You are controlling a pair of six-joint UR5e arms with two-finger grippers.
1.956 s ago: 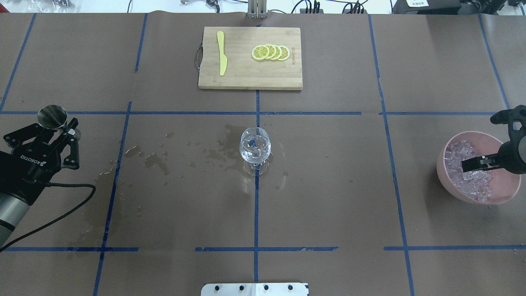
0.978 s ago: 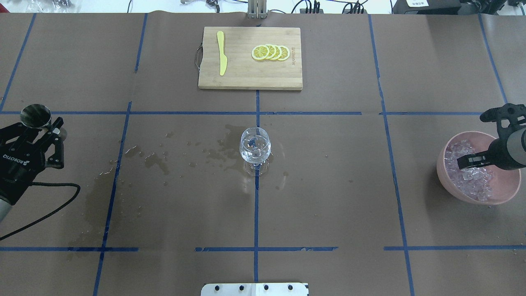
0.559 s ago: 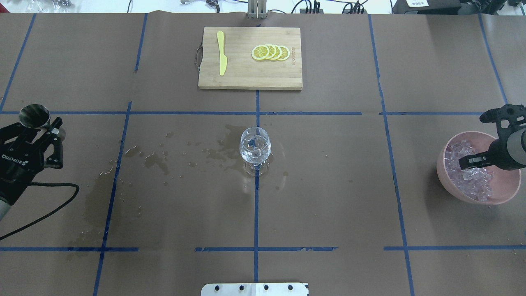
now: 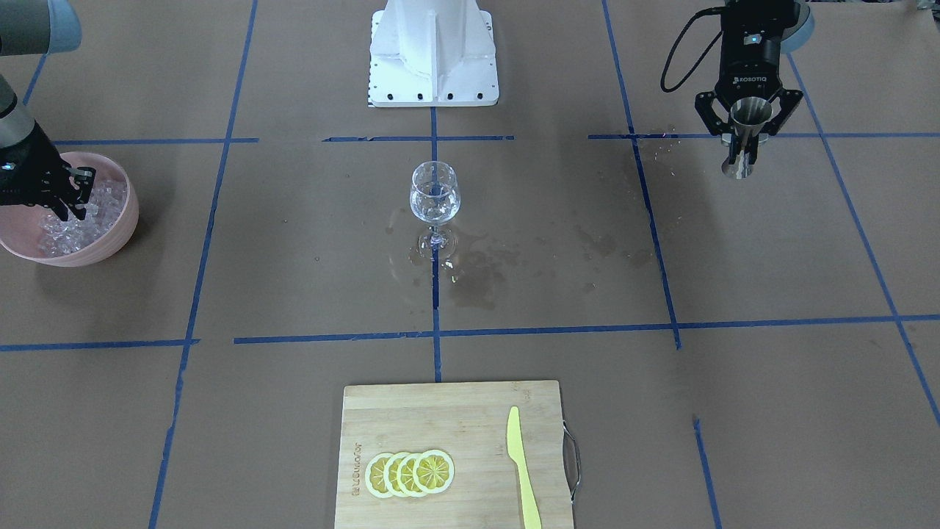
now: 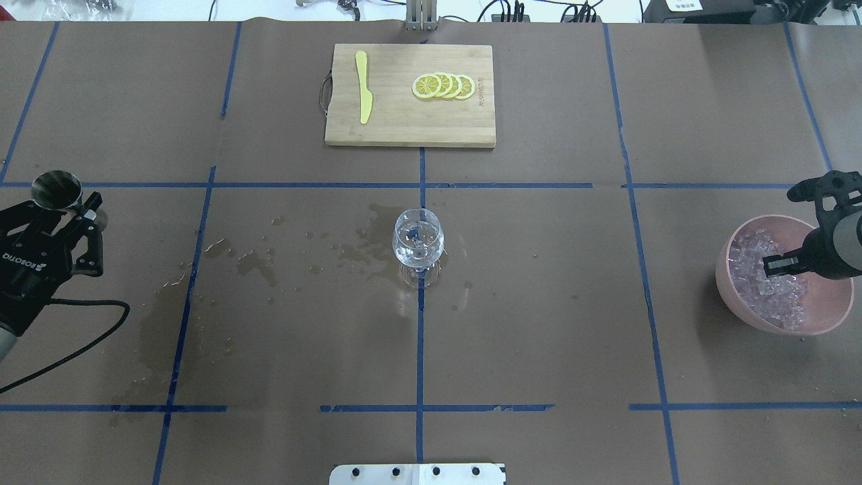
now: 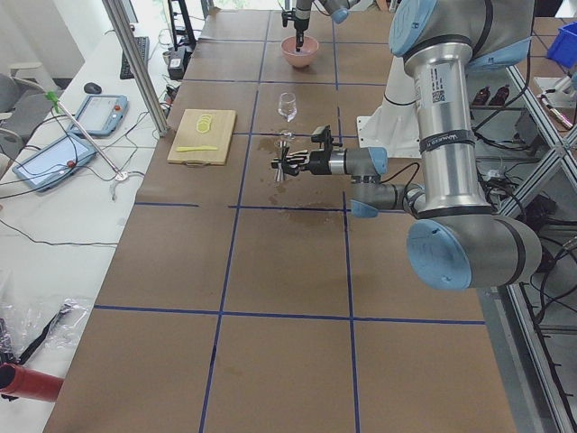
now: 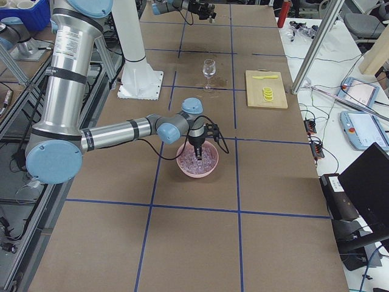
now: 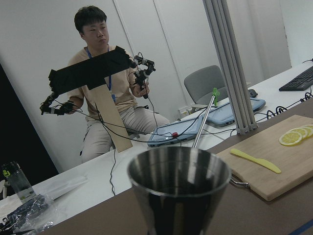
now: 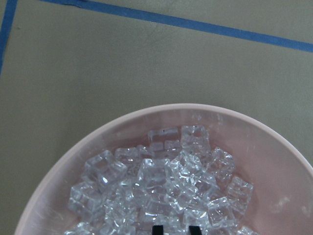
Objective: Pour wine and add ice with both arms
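Blue-taped brown paper covers the surface [image 5: 539, 303]. Beside the surface stands a white desk [image 6: 45, 262] with tablets [image 6: 99, 115]; beyond it a grey chair [image 8: 208, 81] and pale wall [image 8: 44, 49].

Right end effector [image 9: 176, 230] mostly below wrist view's edge, only its tips amid ice [image 9: 166, 181]

**ROBOTIQ the only legible word**

White lettering reading ROBOTIQ stands on the black body of the left pincer [image 4: 745, 138], in both the front and overhead views. A dark mark along one edge of the cutting board [image 4: 440, 419] is too small to read.
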